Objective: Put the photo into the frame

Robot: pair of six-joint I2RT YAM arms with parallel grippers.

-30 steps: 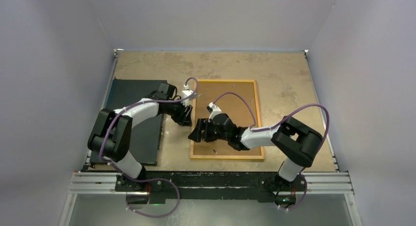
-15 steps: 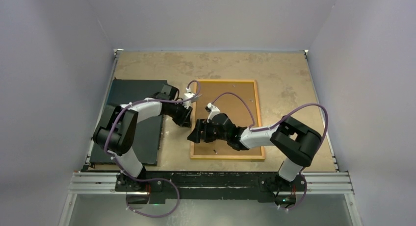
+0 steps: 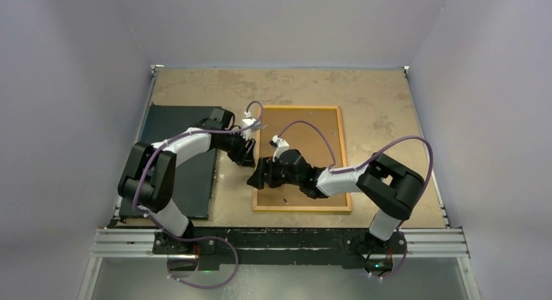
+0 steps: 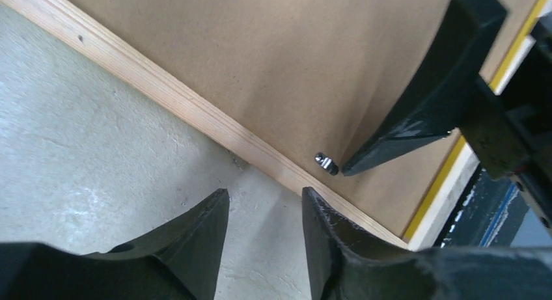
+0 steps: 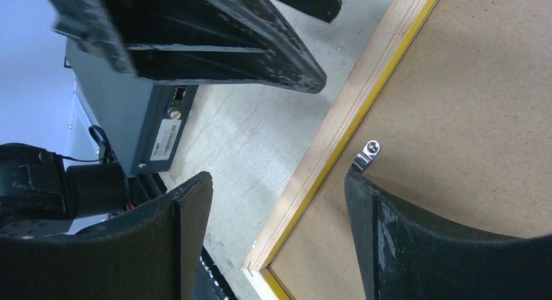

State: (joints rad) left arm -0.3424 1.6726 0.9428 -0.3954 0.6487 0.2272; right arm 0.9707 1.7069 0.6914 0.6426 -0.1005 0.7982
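Top external view: my right gripper [image 3: 255, 177] has crept a little further left than a second ago and now overhangs the left edge of the frame [image 3: 299, 107]. My left gripper [image 3: 246, 153] stays just beside that same edge, slightly farther up the table, while its elbow has swung out and back. Both of my 2 arms are crowding 1 spot.

The frame lies flat, back up, with the brown backing board [image 3: 312, 150] filling it. The photo is not visible anywhere. It may be under the board, but I cannot tell.

On the right wrist camera my fingers are spread wide and straddle the frame's wooden edge, pinching nothing, with 1 fingertip right at a small metal clip [image 5: 366, 153] on the board. On the left wrist camera my left fingers stand a narrow gap apart by the frame's wooden edge, also holding nothing.

I judge that the small moves are me lining up on that clip. Whether it needs turning to lock or to free the board, I cannot say.

The table [image 3: 377, 98] is a mottled tan sheet. A dark metal case lies at its left, pale walls [image 3: 293, 27] close in 3 sides, and a metal rail [image 3: 286, 238] runs along the near edge.
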